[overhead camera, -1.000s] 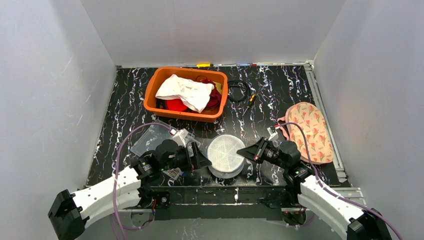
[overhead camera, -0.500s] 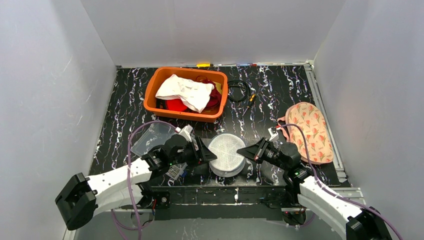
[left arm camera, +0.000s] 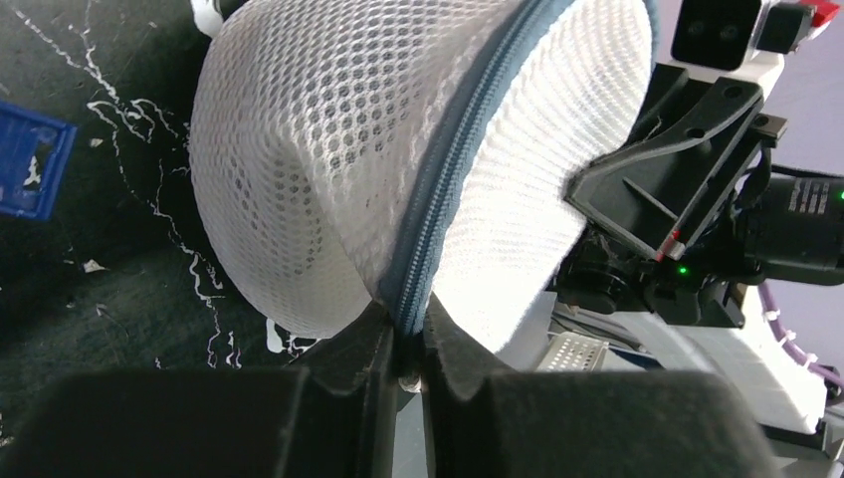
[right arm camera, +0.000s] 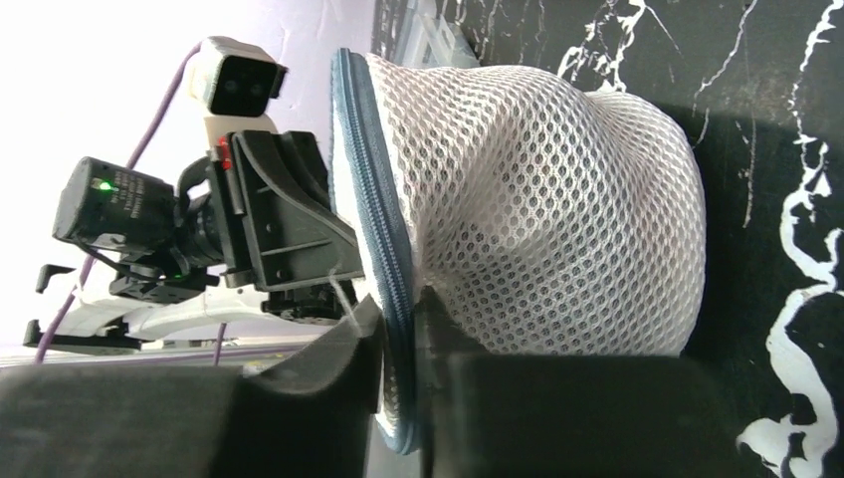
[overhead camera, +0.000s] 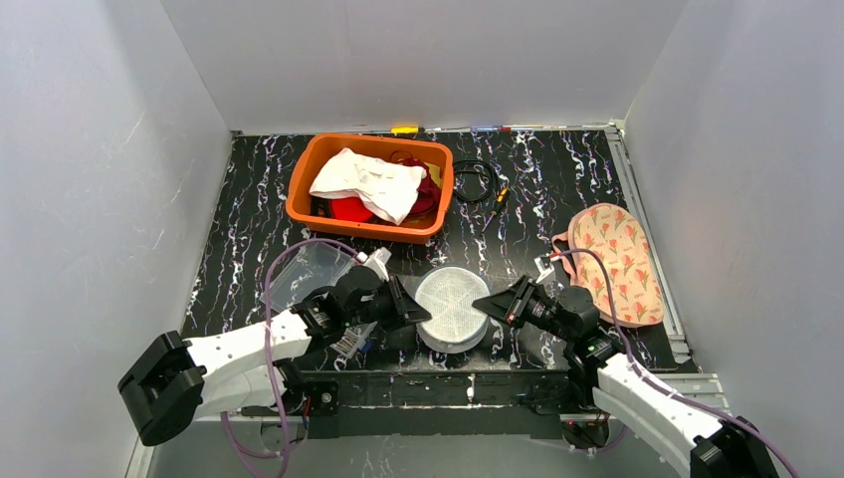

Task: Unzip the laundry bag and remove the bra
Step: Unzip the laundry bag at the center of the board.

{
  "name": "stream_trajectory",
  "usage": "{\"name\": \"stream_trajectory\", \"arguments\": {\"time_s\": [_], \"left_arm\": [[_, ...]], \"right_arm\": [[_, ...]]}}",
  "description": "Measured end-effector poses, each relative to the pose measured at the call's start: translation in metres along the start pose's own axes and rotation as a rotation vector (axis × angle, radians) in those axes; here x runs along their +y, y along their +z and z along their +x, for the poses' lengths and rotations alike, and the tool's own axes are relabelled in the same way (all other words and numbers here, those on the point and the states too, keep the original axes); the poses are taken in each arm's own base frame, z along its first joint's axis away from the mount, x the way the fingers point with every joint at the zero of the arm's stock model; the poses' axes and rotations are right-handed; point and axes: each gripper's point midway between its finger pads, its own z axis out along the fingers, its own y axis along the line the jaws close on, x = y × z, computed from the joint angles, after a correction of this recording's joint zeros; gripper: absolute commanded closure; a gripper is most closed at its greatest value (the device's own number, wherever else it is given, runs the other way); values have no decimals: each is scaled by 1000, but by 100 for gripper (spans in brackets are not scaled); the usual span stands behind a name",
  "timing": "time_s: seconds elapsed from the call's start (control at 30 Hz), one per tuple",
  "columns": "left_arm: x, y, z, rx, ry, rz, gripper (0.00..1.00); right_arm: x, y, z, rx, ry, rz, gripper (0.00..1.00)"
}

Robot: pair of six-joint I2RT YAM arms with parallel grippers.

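Fingers first: the left gripper [left arm camera: 403, 344] is clenched on the grey zipper [left arm camera: 468, 169], right at the rim of the round white mesh laundry bag [overhead camera: 453, 307]. Whether it has the pull tab or only the tape, I can't tell. On the bag's far flank the right gripper [right arm camera: 398, 321] is pinched tight on that same zipper seam. So the bag is gripped from both sides, one arm on each flank.

Looking outward, an orange basin [overhead camera: 299, 204] of clothes sits beyond the bag, off to its left. A floral cloth [overhead camera: 617, 259] lies to the bag's right, apart from it.

On progress, this looks like the very start. The zipper reads closed along every stretch in view, and no gap shows. The bra isn't visible anywhere and is presumably inside the mesh. Left to do: run the slider round, spread the opening, and draw the bra out.
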Motion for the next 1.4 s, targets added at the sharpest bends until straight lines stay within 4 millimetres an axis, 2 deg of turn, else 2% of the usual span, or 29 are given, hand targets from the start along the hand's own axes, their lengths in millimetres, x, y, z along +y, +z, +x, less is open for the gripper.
{"name": "stream_trajectory", "arguments": {"time_s": [0.07, 0.17, 0.2, 0.23, 0.43, 0.57, 0.63, 0.87, 1.0, 1.13, 1.27, 1.4], "left_arm": [[-3, 0, -1, -3, 4, 9, 100], [-8, -1, -3, -8, 10, 23, 100], [-11, -2, -4, -11, 11, 30, 100], [-12, -3, -4, -14, 13, 34, 100], [-18, -9, -12, -38, 12, 6, 100], [-19, -20, -24, -97, -16, -51, 100], [-20, -27, -30, -129, -43, -71, 100], [-21, -39, -40, -168, -160, -156, 100], [-25, -33, -43, -159, -217, -190, 100], [-20, -25, -41, -152, -280, -218, 100], [-20, -23, -43, -166, -344, -215, 100], [-19, -22, -47, -192, -380, -209, 100]], "right_arm": [[-3, 0, 1, 11, -19, 28, 36], [2, -1, -2, 30, -79, 76, 10], [6, -1, -5, 33, -103, 88, 4], [10, -1, -7, 35, -127, 98, 2], [34, -11, -36, -21, -279, 220, 1], [34, -23, -55, -113, -305, 302, 1], [32, -26, -56, -120, -331, 314, 1], [36, -24, -46, -4, -471, 291, 11], [53, -19, -48, 31, -548, 267, 13], [70, -11, -43, 46, -616, 231, 13], [79, 2, -30, 61, -682, 217, 14], [73, 8, -9, 74, -739, 221, 15]]}}
